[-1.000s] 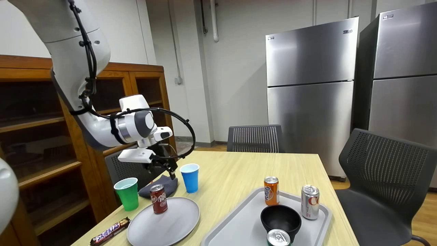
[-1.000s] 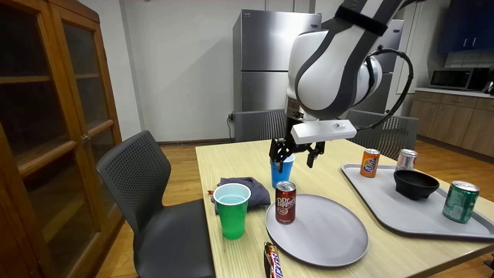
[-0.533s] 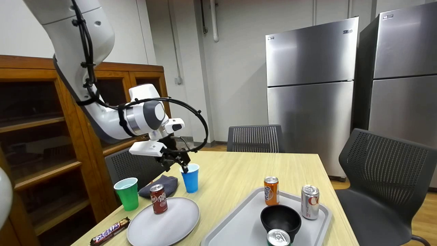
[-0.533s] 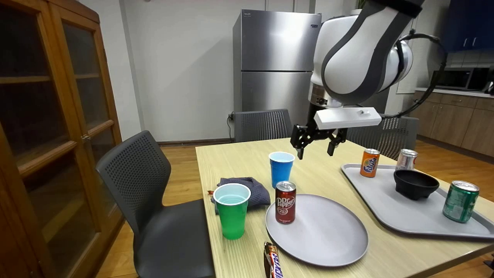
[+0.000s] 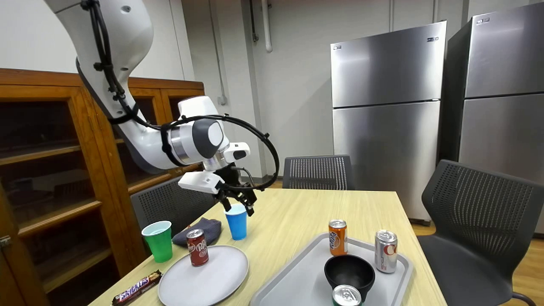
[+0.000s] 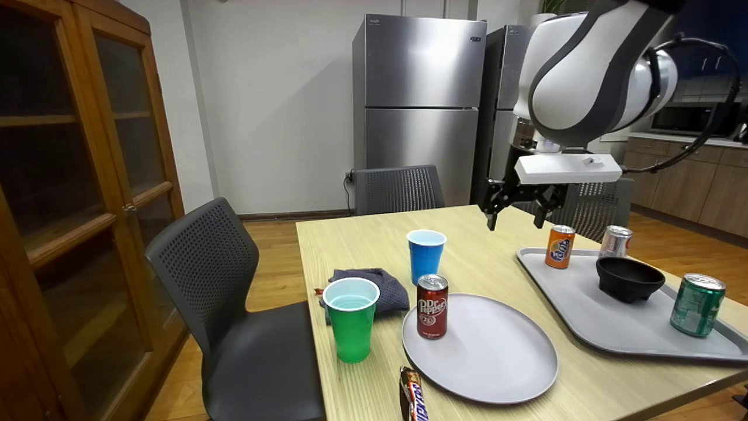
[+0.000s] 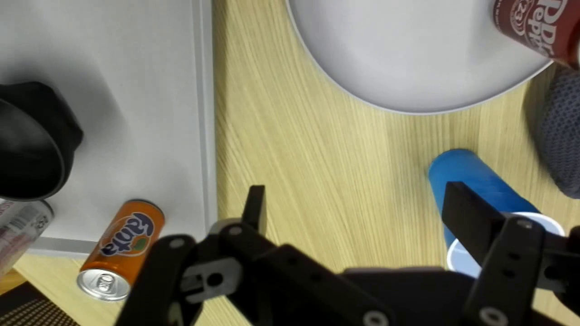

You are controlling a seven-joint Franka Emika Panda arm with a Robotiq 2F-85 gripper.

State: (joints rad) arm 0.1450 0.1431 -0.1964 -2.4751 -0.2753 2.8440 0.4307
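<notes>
My gripper (image 7: pixel 356 185) is open, with bare table between its spread fingers and nothing held. In an exterior view the gripper (image 6: pixel 515 226) hangs above the table, between the blue cup (image 6: pixel 425 260) and the orange Fanta can (image 6: pixel 560 245), touching neither. From the wrist, one finger overlaps the blue cup (image 7: pixel 466 174) and partly hides it; the Fanta can (image 7: pixel 122 249) shows at lower left, by the tray's edge. A Dr Pepper can (image 6: pixel 432 307) stands upright on the round grey plate (image 6: pixel 497 356).
The grey tray (image 5: pixel 293 280) carries a black bowl (image 5: pixel 349 270), a silver can (image 5: pixel 386 250) and a green can (image 6: pixel 698 304). Beside the plate are a green cup (image 6: pixel 353 327), a dark cloth (image 6: pixel 388 292) and a Snickers bar (image 5: pixel 137 289). Chairs (image 5: pixel 316 172) surround the table.
The arm has swung to the right in both exterior views, carrying the open gripper past the blue cup toward the tray side. Cans, cups and plate have stayed put.
</notes>
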